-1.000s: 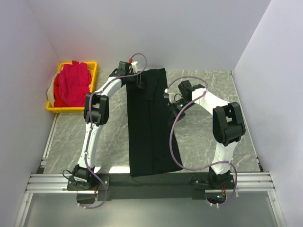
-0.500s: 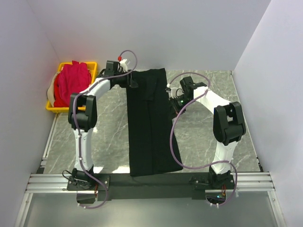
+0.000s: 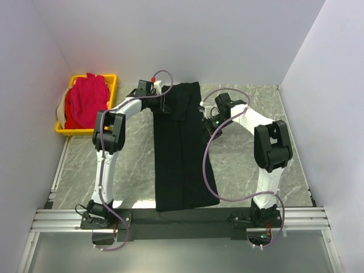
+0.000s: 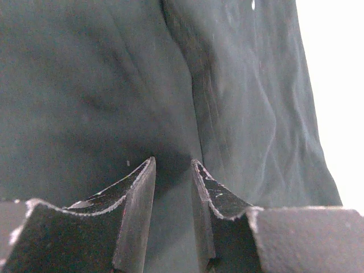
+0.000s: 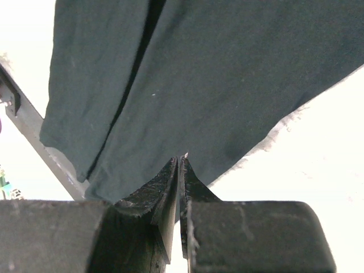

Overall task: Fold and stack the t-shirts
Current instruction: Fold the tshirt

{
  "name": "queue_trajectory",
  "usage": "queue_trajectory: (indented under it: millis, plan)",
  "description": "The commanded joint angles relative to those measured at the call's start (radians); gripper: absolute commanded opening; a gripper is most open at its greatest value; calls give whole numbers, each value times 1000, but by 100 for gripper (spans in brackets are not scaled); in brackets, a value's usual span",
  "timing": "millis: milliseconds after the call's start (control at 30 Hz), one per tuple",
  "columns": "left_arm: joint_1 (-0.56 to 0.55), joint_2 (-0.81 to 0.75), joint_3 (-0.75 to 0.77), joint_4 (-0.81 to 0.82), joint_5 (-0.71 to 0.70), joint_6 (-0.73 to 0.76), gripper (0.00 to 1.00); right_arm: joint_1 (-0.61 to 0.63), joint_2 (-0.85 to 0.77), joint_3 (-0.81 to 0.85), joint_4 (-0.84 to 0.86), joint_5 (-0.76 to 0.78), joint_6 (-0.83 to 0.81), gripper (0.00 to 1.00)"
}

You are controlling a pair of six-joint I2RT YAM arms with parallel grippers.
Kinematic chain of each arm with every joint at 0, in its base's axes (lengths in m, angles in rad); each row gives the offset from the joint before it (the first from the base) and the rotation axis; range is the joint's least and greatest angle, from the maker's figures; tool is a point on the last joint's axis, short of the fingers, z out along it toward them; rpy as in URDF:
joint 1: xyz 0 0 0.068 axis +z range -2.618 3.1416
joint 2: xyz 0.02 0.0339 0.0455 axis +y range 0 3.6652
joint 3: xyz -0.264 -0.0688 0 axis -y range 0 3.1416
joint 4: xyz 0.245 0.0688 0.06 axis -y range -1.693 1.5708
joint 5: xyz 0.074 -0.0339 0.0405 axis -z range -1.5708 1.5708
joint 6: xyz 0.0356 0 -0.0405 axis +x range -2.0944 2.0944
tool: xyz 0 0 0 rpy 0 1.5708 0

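So nearest the arm bases, the black t-shirt [image 3: 179,159] starts right at the front edge of the table [image 3: 244,165]. It's folded lengthwise into one long narrow strip that runs straight away toward the back wall, pretty much down the middle between the two arms.

Further up, the right tool [image 3: 207,118] is at the shirt's right edge, about two thirds of the way back. On its wrist cam the fingers [image 5: 162,190] are pressed together and empty, just above the cloth near its edge.

A bit further back on the other side, the left tool [image 3: 165,103] sits on the shirt's left edge near the far end. Its fingers [image 4: 136,196] are only a narrow gap apart, open over the cloth, with creases running into that gap.

Way off in the far left corner is a yellow crate [image 3: 77,132] with the pink t-shirts [image 3: 85,105] heaped in it, well apart from the black one.
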Motion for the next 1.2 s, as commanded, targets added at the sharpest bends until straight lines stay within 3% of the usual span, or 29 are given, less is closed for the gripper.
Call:
queue_trajectory:
  millis: [0, 133, 267, 367, 400, 500, 533, 567, 600, 633, 733, 767, 900, 933, 1000, 1033, 1067, 1167]
  plan:
    - [-10, 54, 76, -4, -46, -22, 37, 1, 11, 34, 36, 18, 8, 11]
    - [-5, 89, 116, 26, -73, -63, 37, -14, 8, 54, 31, 42, -6, 12]
    - [13, 85, 138, 86, -8, -114, 43, -36, -10, 100, -2, 53, -41, 13]
    - [28, 24, 148, 115, 57, -99, 50, -40, -61, 122, -24, 42, -78, 17]
    - [34, 2, 150, 115, 82, -88, 52, -42, -79, 123, -35, 25, -92, 24]
    - [50, -160, 80, 131, 173, -7, 60, -40, -202, 77, -53, 24, -170, 37]
    - [59, -227, -56, 170, 194, 18, 62, -40, -248, 10, -38, 47, -196, 41]
    - [68, -391, -148, 230, 202, 56, 69, -37, -362, -33, -26, 68, -254, 45]
    - [83, -479, -236, 297, 201, 87, 74, -37, -427, -76, -16, 86, -291, 54]
    - [91, -636, -370, 287, 207, 190, 78, -37, -490, -163, -9, 122, -334, 59]
    - [104, -873, -501, 86, 228, 455, 91, -17, -769, -306, -19, 198, -512, 65]
    - [107, -921, -526, 42, 219, 492, 99, 27, -814, -340, -22, 221, -591, 66]
    - [122, -1108, -682, -46, 148, 455, 99, 139, -995, -493, 4, 277, -688, 69]
    - [122, -1166, -698, -146, 224, 566, 98, 156, -1050, -509, 7, 271, -698, 70]
    - [125, -1219, -767, -216, 309, 642, 94, 200, -1101, -558, -2, 219, -733, 77]
    - [124, -1254, -779, -321, 396, 852, 95, 213, -1140, -573, -24, 197, -759, 79]
    - [120, -1274, -799, -492, 426, 963, 99, 229, -1161, -590, -57, 177, -841, 80]
    - [84, -1412, -968, -564, 369, 1171, 99, 315, -1251, -690, -49, 205, -846, 78]
